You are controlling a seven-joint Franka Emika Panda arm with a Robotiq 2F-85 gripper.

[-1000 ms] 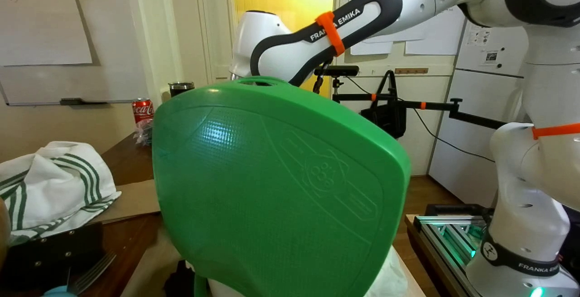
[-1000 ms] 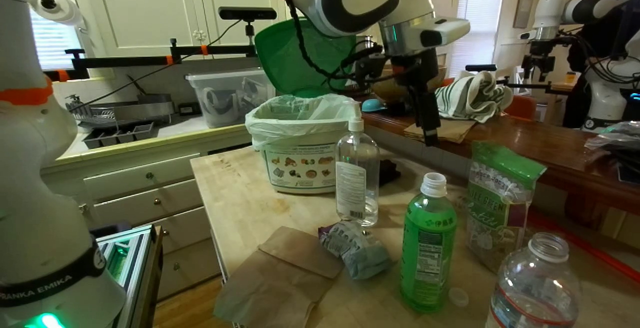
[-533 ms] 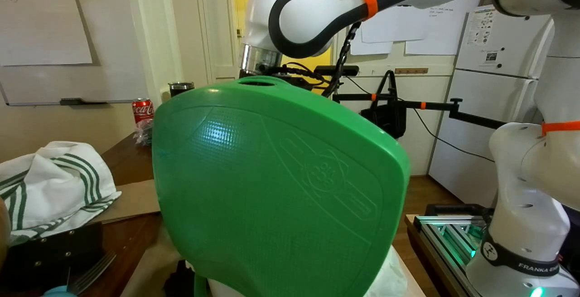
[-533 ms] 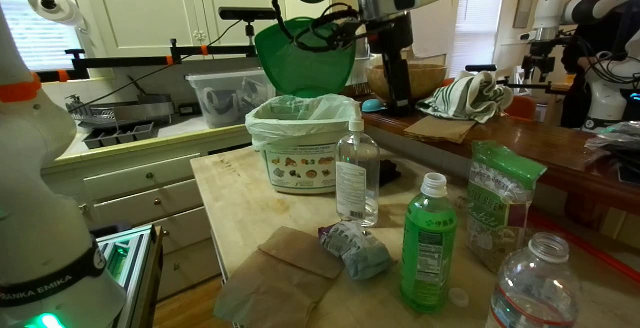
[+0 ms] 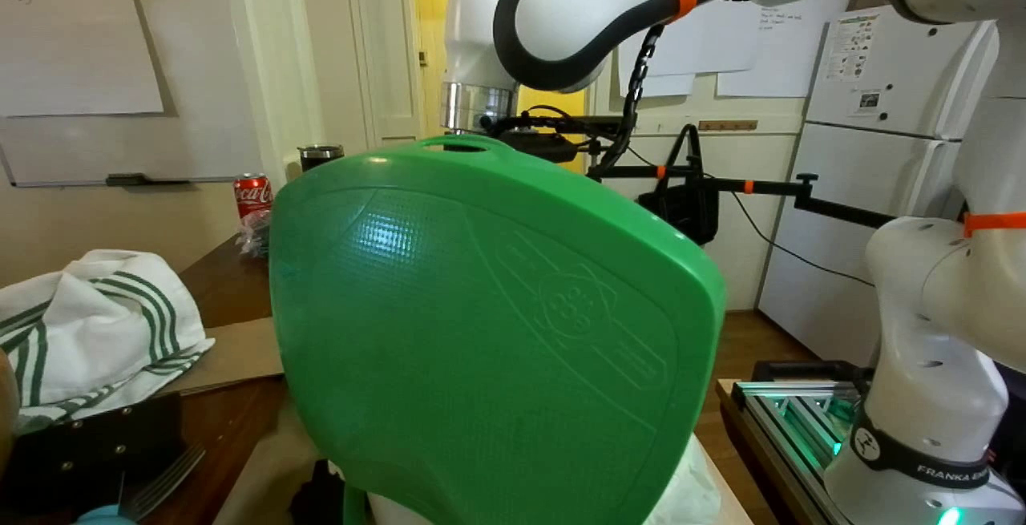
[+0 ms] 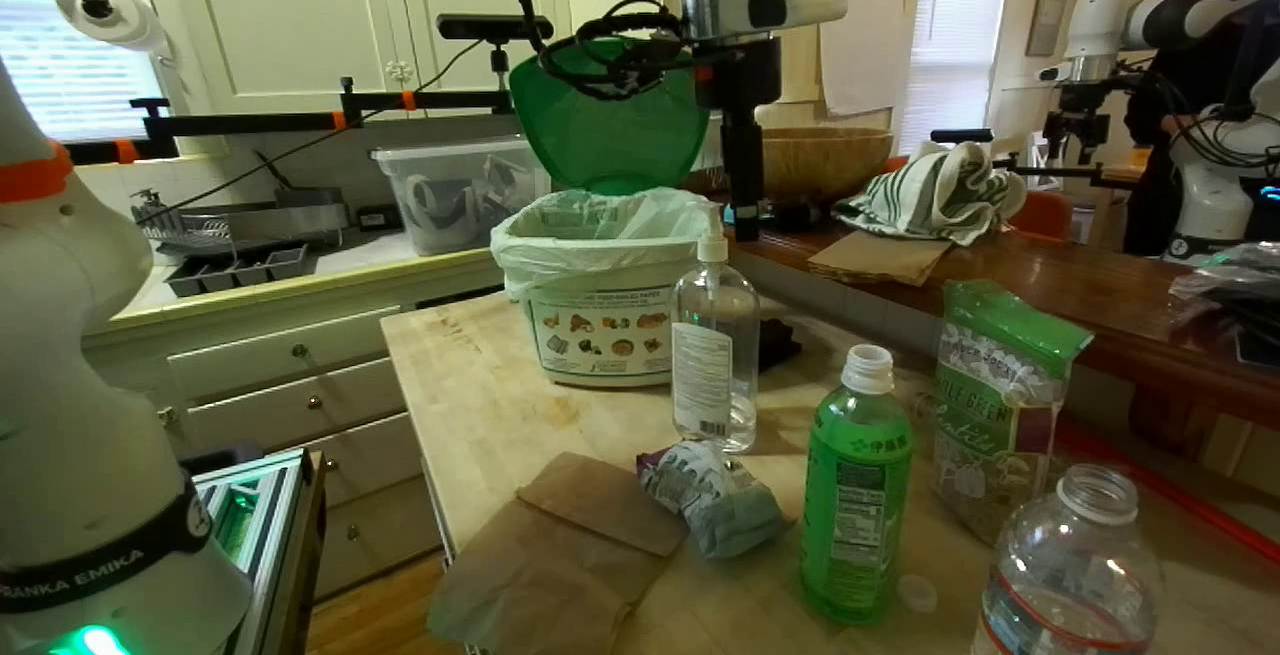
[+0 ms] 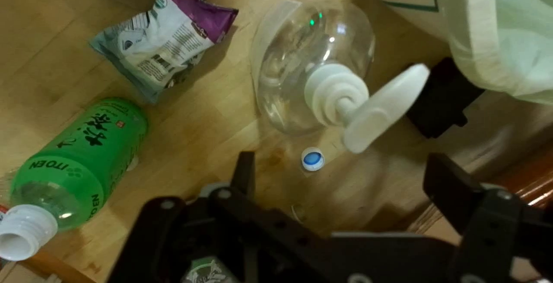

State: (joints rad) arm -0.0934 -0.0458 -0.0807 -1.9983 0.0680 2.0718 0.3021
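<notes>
My gripper [image 7: 341, 162] is open, with nothing between its fingers, in the wrist view. It hangs above the table, seen pointing down in an exterior view [image 6: 745, 223]; the green lid [image 5: 497, 317] hides it in an exterior view. Below it in the wrist view stand a clear pump bottle [image 7: 339, 88] with a white pump head and a small white-and-blue cap [image 7: 313, 159] lying on the wood. A green bottle [image 7: 82, 157] without a cap and a crumpled purple-and-white packet [image 7: 168, 36] are at the left. The lined bin [image 7: 481, 28] is at the upper right, its lid raised.
A flattened brown paper bag [image 6: 570, 545], a green pouch [image 6: 1000, 415] and a clear bottle [image 6: 1070, 575] are on the table. A raised wooden counter [image 6: 1100, 320] holds a wooden bowl [image 6: 830, 165] and striped towel [image 6: 940, 195]. A black object [image 7: 445, 97] lies by the bin.
The gripper has moved left in an exterior view, toward the bin and pump bottle, and the arm has risen. The objects on the table have not moved.
</notes>
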